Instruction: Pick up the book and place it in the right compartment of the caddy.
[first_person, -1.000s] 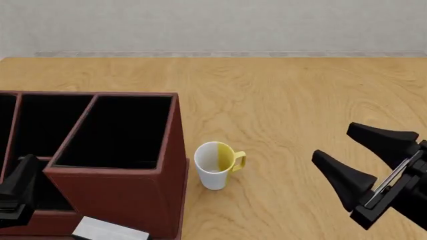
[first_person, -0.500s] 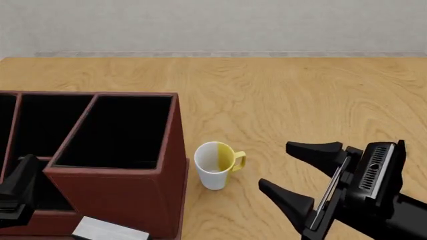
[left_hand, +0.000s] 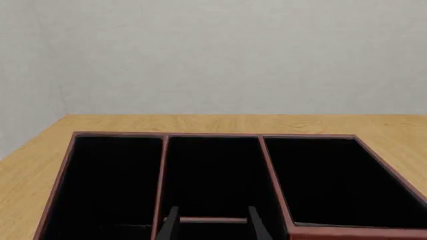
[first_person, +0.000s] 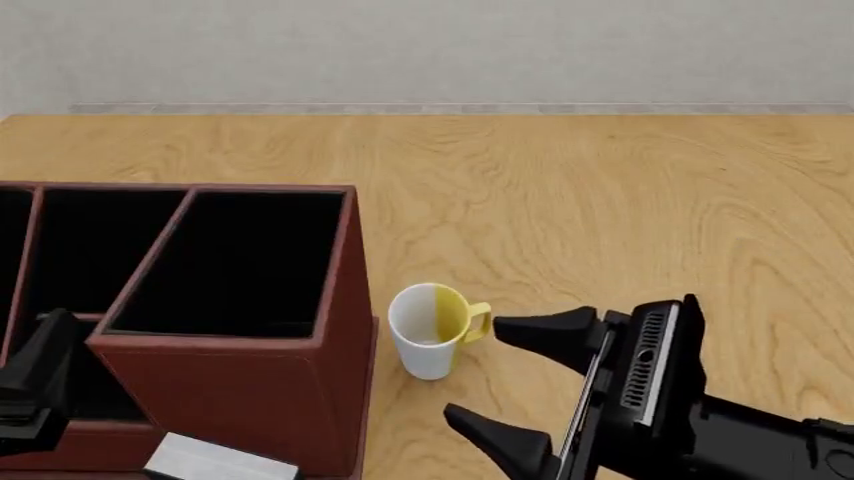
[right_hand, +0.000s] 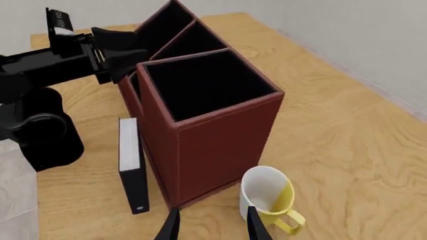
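Book on the table beside the caddy

The book, plain and unlettered, lies touching the caddy's near wall, outside the right compartment. The right gripper hangs open near the mug; the left gripper is open too.

the caddy stands at the desk's left, its right compartment nearest the mug just to its right. the book lies against the caddy's near side.
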